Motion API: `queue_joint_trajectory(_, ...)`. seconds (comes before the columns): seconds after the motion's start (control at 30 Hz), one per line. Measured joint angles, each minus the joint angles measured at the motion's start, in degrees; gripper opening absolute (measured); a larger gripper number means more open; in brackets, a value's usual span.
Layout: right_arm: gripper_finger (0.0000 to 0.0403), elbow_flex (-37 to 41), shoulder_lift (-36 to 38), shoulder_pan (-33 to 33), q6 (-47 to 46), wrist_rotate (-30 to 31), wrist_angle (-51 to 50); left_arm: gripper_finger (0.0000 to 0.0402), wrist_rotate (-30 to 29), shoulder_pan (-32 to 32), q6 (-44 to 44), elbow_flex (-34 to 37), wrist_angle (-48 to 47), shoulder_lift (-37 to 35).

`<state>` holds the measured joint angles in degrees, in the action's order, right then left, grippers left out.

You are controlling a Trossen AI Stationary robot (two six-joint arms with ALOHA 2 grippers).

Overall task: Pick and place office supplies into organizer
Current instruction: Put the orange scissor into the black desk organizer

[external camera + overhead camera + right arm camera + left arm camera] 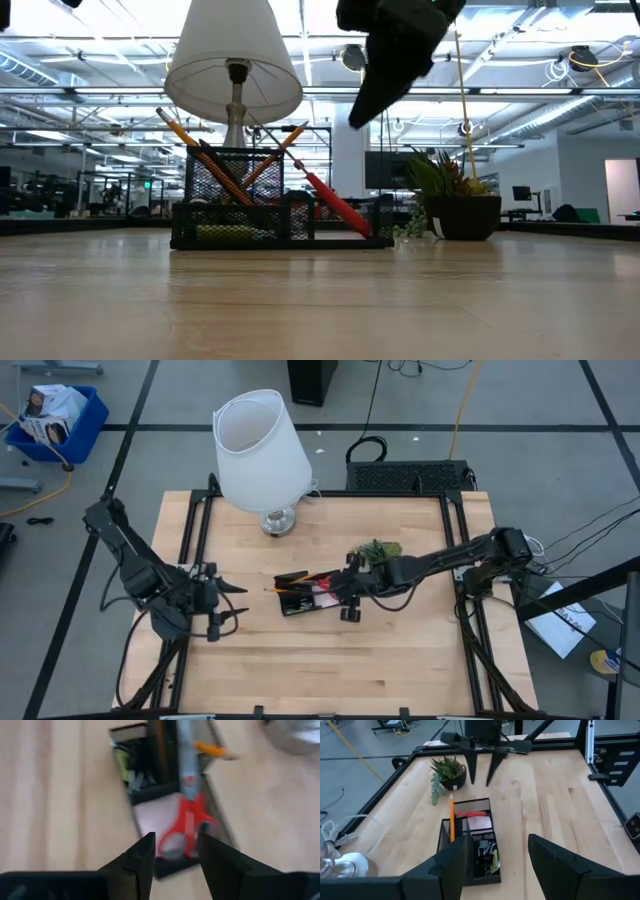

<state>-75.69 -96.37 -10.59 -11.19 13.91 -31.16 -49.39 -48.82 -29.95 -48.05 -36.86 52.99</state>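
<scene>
**Scissors in the tray, right claw hanging above them**

From overhead, the organizer [313, 594] sits near the table's middle, with the white lamp [262, 455] off at about eleven o'clock from it and a small green plant [378, 549] at roughly two o'clock. The right gripper [351, 588] hovers at the tray's three o'clock end. The left gripper [228, 608] waits well apart at nine o'clock, fingers spread and holding nothing.

At table height, the pencils [205, 158] stand slanted in the mesh cup, and the red-handled scissors [338, 205] lean out of the tray away from the plant. The right gripper hangs above, clear of everything.

Past the left arm's own spread fingers, I can see a pink sticky-note pad [479, 823] lying in a middle compartment and small black bits [484, 852] in the one beside it.

The right wrist view looks down between two parted, empty fingers [142, 855] at the scissors' red handles lying over the pad.

I'd judge the scissors have just been placed and this is the let-go step. No loose supplies show on the bare wood, so the job looks close to done. The next move calls for a straight lift; the tilted scissors and slanted pencils could catch a finger, and the plant stands near the way back.
</scene>
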Motion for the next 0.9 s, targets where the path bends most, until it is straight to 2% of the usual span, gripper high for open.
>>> queue_joint_trajectory(0.13, 0.0148, 5.58, -0.05, -0.65, -2.83, -3.4, 11.01, 0.0216, -0.04, 0.0, -0.81, 0.0, 0.12, 1.69)
queue_joint_trajectory(0.23, 0.0147, 9.97, 0.03, -1.8, -3.14, -3.15, 17.94, 0.0216, -0.27, 0.05, -0.31, 0.02, 0.6, 2.85)
queue_joint_trajectory(0.37, 0.0145, 14.91, -0.05, -3.54, -3.34, 5.3, 21.05, 0.0216, -0.68, 0.04, -0.01, 0.02, 0.68, 3.52)
queue_joint_trajectory(0.5, 0.0148, 19.47, -1.05, -5.66, 0.07, 14.46, 32.64, 0.0216, -0.8, 0.04, -0.17, 0.02, 0.94, 3.58)
queue_joint_trajectory(0.6, 0.0156, 21.21, -3.14, -7.36, 7.97, 14.84, 43.28, 0.0216, -2.03, 0.04, -0.22, 0.02, 0.98, 3.58)
queue_joint_trajectory(0.67, 0.0157, 21.28, -5.21, -8.6, 9.24, 14.17, 49.73, 0.0216, -2.38, 0.04, -0.62, 0.02, 1.0, 3.56)
queue_joint_trajectory(0.8, 0.0153, 21.32, -7.75, -10.45, 12.19, 8.84, 57.24, 0.0216, -2.34, 0.04, -0.76, 0.02, 0.98, 3.58)
queue_joint_trajectory(0.83, 0.0151, 21.32, -7.74, -10.72, 12.78, 9.1, 58.07, 0.0216, -2.34, 0.04, -0.89, 0.02, 0.99, 3.56)
queue_joint_trajectory(0.9, 0.0145, 21.3, -7.64, -11.3, 11.7, 15.23, 58.2, 0.0216, -2.32, 0.04, -1.41, 0.02, 0.98, 3.58)
